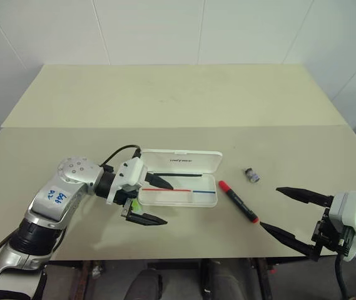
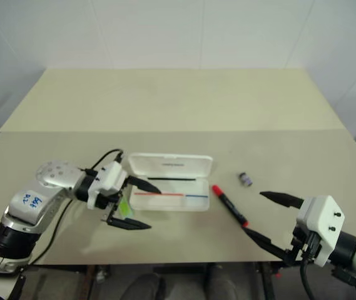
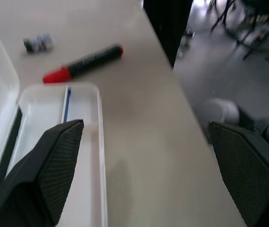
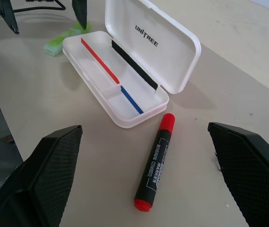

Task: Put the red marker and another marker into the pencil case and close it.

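The pencil case (image 4: pixel 125 80) lies open on the surface (image 1: pixel 184 106) with its lid up; inside I see red, black and blue lines, no markers. The red marker (image 4: pixel 155 161) rests on the surface just beside the case's right end, a small grey cylinder (image 1: pixel 251 175) beyond it. The light green highlighter (image 4: pixel 65 39) lies by the case's left end, under my left end effector (image 1: pixel 154 201), which hovers there with jaws spread, empty. My right end effector (image 1: pixel 287 212) hangs open near the surface's front edge. The right wrist view shows the lid's lettering.
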`<state>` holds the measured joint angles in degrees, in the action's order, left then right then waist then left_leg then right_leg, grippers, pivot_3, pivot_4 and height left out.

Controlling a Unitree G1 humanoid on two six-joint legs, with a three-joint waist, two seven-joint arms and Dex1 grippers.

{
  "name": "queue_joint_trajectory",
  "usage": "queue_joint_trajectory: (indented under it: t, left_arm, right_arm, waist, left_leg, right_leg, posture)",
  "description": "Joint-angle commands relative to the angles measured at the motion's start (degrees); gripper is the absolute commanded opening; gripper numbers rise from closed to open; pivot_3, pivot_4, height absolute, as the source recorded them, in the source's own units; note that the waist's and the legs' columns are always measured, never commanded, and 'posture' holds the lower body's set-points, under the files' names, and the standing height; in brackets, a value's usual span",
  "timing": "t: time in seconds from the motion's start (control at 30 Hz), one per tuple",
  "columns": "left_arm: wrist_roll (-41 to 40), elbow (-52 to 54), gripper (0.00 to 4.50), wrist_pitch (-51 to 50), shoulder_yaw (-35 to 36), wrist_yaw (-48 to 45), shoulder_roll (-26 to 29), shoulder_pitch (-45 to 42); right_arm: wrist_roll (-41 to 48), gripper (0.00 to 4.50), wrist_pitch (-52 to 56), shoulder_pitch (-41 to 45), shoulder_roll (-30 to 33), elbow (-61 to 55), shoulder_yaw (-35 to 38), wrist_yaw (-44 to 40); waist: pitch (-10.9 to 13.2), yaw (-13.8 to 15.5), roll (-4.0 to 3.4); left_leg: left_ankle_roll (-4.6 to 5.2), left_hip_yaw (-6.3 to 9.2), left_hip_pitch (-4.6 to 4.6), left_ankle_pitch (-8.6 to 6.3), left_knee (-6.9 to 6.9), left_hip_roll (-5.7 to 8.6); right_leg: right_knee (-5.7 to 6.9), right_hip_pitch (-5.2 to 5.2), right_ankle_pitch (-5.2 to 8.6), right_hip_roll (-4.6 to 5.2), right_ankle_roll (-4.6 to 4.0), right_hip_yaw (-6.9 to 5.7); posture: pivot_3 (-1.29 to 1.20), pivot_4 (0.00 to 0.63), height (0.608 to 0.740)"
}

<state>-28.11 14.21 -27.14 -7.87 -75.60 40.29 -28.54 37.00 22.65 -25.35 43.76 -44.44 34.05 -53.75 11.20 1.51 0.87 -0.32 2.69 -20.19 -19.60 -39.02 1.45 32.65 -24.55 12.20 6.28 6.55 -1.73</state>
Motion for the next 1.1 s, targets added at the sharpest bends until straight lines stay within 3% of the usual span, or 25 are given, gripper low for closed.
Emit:
queue_joint_trajectory:
  t: [0.03, 0.2, 0.53, 1.1]
  left_arm:
    - [-7.18, 2.54, 4.48, -1.98, 2.56, -0.06, -2.96, -0.27]
    - [-13.90, 1.06, 4.48, -0.43, 4.31, -3.38, -7.99, 1.77]
    - [0.73, -0.31, 4.48, 8.95, -0.53, 4.36, -8.30, 8.69]
    - [3.38, 5.47, 4.48, 10.03, 1.06, 19.43, -10.66, 15.98]
  right_arm:
    - [-0.25, 4.50, 1.76, 0.27, 0.36, -1.51, -1.27, 2.84]
    - [-1.30, 4.50, 6.12, 2.82, -1.60, -4.44, -6.13, 11.94]
    - [-7.65, 4.50, 12.15, 9.83, -6.88, -5.90, -19.65, 26.61]
    - [-12.24, 4.50, 18.13, 9.68, -7.65, -1.92, -25.95, 30.59]
  waist:
    - [0.00, 0.00, 0.00]
    - [0.00, -0.14, 0.00]
    - [-0.01, -0.02, 0.01]
    - [-0.01, -0.18, 0.01]
  left_leg:
    - [0.00, -0.01, 0.00, 0.00, 0.00, 0.00]
    - [0.00, -0.05, 0.01, 0.00, 0.00, 0.13]
    - [-0.01, -0.12, 0.08, 0.00, -0.03, 0.13]
    - [0.01, -0.12, 0.06, -0.04, 0.01, -0.02]
  right_leg:
    - [0.00, 0.01, 0.00, 0.00, 0.00, 0.04]
    - [0.01, -0.01, 0.01, -0.05, -0.03, 0.23]
    - [-0.01, 0.02, 0.34, -0.14, -0.78, 0.60]
    - [-0.07, -0.02, 0.32, -0.29, -0.75, 0.74]
  posture:
    - [0.00, 0.150, 0.740]
    - [0.00, 0.150, 0.740]
    - [0.00, 0.150, 0.740]
    - [0.00, 0.150, 0.740]
